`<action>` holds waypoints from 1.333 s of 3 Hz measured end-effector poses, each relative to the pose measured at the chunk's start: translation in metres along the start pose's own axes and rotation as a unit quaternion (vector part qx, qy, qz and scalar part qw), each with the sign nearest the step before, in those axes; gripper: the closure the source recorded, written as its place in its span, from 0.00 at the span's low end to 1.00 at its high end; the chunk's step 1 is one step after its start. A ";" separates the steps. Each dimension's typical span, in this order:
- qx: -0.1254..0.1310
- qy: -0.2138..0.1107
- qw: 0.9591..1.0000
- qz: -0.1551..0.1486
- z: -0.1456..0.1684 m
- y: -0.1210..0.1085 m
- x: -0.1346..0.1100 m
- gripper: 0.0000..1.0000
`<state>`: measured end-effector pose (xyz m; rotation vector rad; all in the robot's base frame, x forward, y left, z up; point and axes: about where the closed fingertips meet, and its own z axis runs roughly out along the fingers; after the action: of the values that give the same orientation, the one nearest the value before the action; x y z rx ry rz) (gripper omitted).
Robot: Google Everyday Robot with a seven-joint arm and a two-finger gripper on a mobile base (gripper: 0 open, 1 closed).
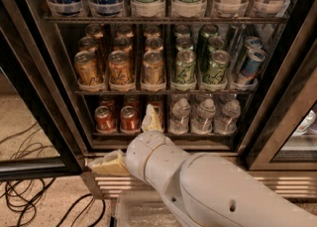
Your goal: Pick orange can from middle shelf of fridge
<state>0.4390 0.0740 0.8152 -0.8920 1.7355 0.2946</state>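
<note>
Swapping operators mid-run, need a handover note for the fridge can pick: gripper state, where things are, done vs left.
Gripper: open, empty, low in front of the bottom shelf of the fridge, below target level.
Orange cans: three columns on the left of the middle shelf, upright; green cans to their right.
Done: arm is at the fridge; nothing grasped.
Left: raise the gripper to the middle shelf, close on a front orange can, pull it out.
</note>
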 end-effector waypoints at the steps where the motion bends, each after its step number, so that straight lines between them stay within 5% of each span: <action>1: 0.032 -0.020 0.999 -0.025 0.012 -0.003 -0.013 0.00; 3: 0.116 -0.022 0.993 0.005 0.027 -0.021 0.001 0.00; 4: 0.143 -0.032 0.989 0.026 0.037 -0.034 0.008 0.19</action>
<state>0.4881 0.0694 0.8029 -0.6237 1.6912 0.1032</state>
